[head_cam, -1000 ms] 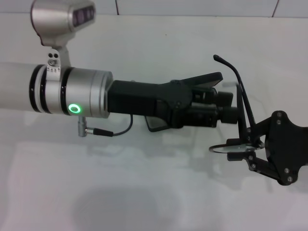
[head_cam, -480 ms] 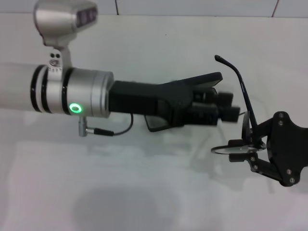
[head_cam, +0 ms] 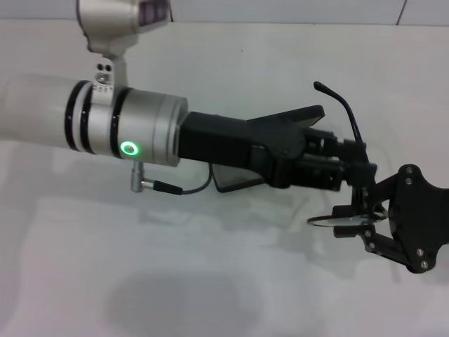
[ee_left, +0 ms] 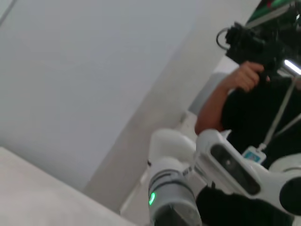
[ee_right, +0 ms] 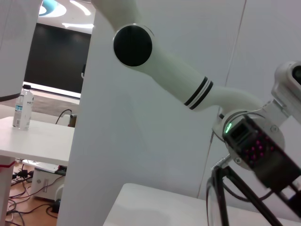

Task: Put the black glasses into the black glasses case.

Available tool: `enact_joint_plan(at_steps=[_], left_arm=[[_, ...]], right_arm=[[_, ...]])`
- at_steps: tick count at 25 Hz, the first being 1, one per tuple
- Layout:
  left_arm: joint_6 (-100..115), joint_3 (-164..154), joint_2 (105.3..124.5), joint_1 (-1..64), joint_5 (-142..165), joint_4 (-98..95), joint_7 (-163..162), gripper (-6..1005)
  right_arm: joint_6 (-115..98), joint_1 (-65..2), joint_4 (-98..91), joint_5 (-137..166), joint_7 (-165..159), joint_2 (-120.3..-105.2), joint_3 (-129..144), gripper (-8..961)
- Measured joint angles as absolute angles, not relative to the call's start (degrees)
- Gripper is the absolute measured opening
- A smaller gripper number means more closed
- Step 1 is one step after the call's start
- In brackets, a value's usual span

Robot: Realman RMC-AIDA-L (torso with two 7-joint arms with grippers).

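The right hand point(head_cam: 361, 210) grips the black glasses point(head_cam: 349, 175) aloft, the left hand point(head_cam: 340, 165) reaching in just beside — its fingers I cannot tell — case hidden, nothing packed yet.

- Your left gripper point(head_cam: 351, 165) has pushed further right, now reaching the black glasses point(head_cam: 349, 184).
- The upright temple arm now rises behind its fingers, no longer clear of them.

The left arm point(head_cam: 133, 133) is showing brushed silver metal; both grippers are looking matt black. The glasses point(head_cam: 347, 175) are showing thin glossy black frames, the table point(head_cam: 210, 281) smooth white.
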State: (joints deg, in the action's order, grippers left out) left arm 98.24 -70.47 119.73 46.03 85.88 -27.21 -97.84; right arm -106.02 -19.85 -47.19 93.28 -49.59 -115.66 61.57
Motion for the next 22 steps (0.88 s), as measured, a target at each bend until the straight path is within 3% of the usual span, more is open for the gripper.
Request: enact_joint_plan(at_steps=[22], left_arm=[[90.75, -70.49, 118.86, 43.35, 88.89, -27.06, -99.83, 525]], right_arm=[[-119.66, -15.78, -46.28, 93.12, -34.85, -115.66, 59.74, 116]])
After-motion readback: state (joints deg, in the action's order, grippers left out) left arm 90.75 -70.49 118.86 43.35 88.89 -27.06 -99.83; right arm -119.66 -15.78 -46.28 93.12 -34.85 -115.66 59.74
